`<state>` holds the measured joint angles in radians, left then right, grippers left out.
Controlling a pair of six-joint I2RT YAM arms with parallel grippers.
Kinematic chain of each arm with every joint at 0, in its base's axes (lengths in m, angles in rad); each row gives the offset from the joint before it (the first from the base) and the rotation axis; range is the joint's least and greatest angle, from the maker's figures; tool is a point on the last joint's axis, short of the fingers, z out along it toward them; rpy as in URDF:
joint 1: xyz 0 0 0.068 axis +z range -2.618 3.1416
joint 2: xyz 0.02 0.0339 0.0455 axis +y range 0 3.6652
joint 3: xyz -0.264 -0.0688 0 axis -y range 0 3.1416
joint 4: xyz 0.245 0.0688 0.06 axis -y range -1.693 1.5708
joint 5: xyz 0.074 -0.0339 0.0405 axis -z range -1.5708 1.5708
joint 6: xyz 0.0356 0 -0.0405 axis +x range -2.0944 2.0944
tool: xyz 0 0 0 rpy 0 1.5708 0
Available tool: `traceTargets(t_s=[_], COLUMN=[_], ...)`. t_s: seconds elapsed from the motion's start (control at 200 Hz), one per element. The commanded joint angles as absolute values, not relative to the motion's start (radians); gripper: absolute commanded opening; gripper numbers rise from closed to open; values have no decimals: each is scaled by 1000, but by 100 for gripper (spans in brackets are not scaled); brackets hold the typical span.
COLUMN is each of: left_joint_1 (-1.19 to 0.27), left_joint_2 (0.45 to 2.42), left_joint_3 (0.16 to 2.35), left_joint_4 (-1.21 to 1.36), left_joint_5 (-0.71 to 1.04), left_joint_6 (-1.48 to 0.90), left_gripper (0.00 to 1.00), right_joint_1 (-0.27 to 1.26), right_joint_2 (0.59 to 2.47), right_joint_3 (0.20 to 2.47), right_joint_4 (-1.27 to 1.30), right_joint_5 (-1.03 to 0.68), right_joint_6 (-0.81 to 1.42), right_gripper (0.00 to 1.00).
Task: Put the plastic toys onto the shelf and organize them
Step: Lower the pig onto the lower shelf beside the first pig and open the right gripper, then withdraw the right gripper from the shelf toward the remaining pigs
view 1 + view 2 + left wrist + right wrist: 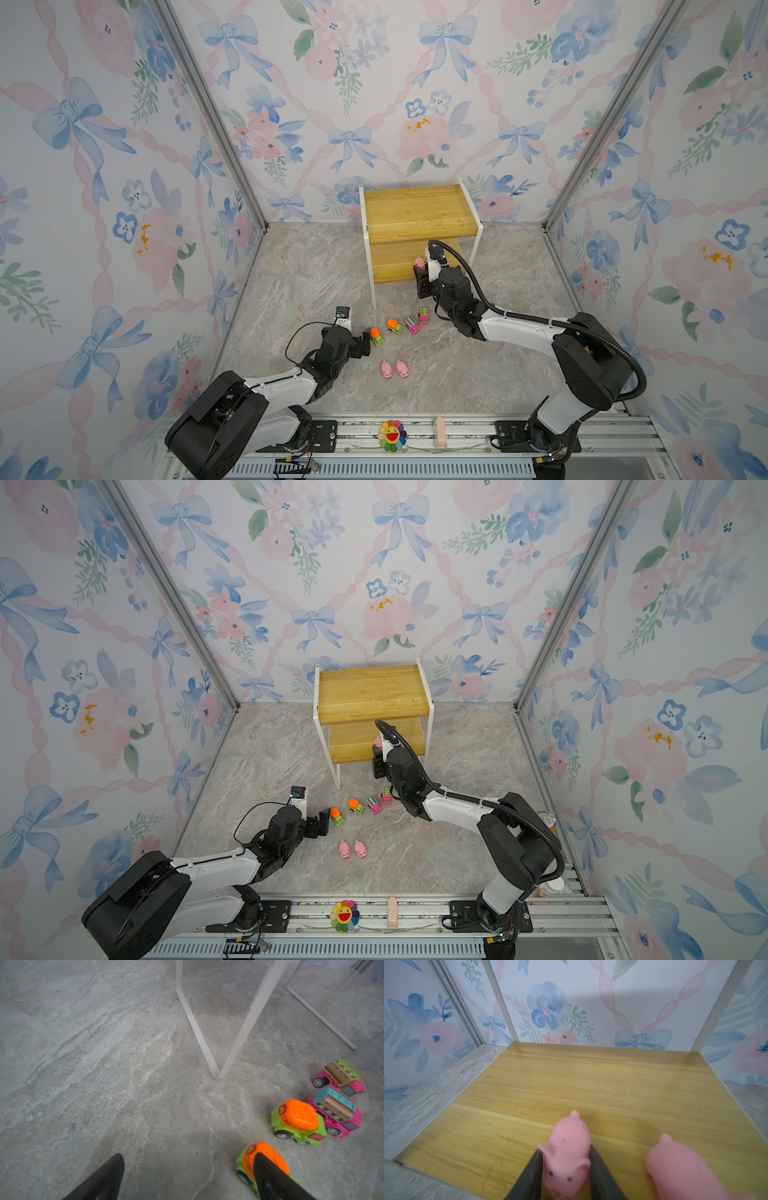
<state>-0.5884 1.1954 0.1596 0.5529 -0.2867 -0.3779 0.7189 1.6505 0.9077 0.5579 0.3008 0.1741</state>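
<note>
So the right gripper (565,1148) is reaching into the shelf (415,208), just right of center in both top views. In the right wrist view its jaws are sitting narrow, with the dark fingers (533,1172) lying one against each side of a pink pig (569,1136). That pig is resting on the lower board (591,1084) near its front edge, face toward the camera. Honestly I can't tell whether the fingers are squeezing it or only touching it. A second pig (679,1167) is sitting on the same board just beside it, at the lower right of that view, and the two aren't touching.

The left gripper (362,341) is hanging down near the marble-look tabletop (311,270), left of center and below the shelf in both top views. Its jaws are standing wide open and gripping nothing. In the left wrist view bare tabletop is showing between them, and one of its fingers (270,1178) is covering part of the nearest green truck (264,1159), which is sitting outside the gap.

From there the toys are running in a loose row up and to the right in the top views: the other green truck (394,326), a blue-roofed pink truck (412,325) just beside it, then a green-roofed pink truck (424,316). Lower down, near the center, a third pig (386,369) and a fourth pig (402,368) are lying side by side on the tabletop.

A rainbow flower (391,435) and a pale pink block (439,432) are sitting on the rail at the bottom edge.
</note>
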Motion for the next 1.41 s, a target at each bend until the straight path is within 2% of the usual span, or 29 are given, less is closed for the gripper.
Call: traceTargets(t_s=[0.0, 0.895, 1.115, 1.215, 1.4], left_joint_1=[-580, -580, -580, -579, -578], left_joint_2=[1205, 1203, 1201, 1204, 1192], left_joint_3=[181, 183, 181, 182, 177], left_joint_4=[560, 560, 560, 560, 560], left_joint_5=[-277, -276, -271, -266, -255], left_joint_6=[-374, -374, -374, -373, -373], left_gripper=[97, 97, 98, 97, 98], right_joint_1=[717, 753, 814, 832, 932], right_joint_2=[1660, 1534, 1368, 1264, 1099], right_joint_3=[871, 786, 696, 638, 480], right_joint_4=[485, 400, 244, 141, 68], right_joint_5=[327, 347, 306, 227, 237], right_joint_6=[170, 129, 93, 122, 238], right_gripper=[40, 53, 56, 58, 59])
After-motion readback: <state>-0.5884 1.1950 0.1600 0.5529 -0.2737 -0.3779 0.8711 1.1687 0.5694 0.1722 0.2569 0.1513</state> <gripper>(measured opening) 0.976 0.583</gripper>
